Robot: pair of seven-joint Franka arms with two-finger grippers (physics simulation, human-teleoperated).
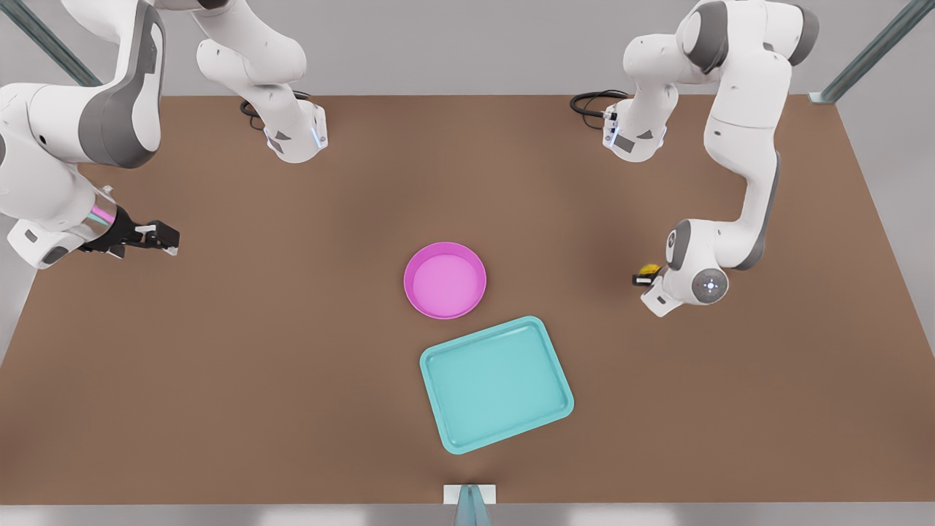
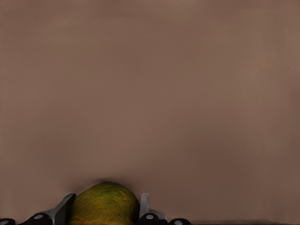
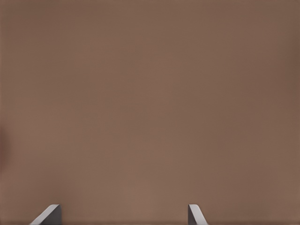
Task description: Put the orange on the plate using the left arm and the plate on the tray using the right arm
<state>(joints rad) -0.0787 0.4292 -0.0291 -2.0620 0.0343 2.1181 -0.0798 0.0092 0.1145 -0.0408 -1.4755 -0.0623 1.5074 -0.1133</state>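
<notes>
Front view: a brown table holds a round pink plate near the middle, with a teal tray just beside it, nearer the camera, apart from it. At the front view's right, the left gripper sits low over the table, fingers clamped on the orange, well apart from the plate. Left wrist view: the orange sits between both fingers. At the front view's left, the right gripper waits above bare table, fingers spread apart, holding nothing.
</notes>
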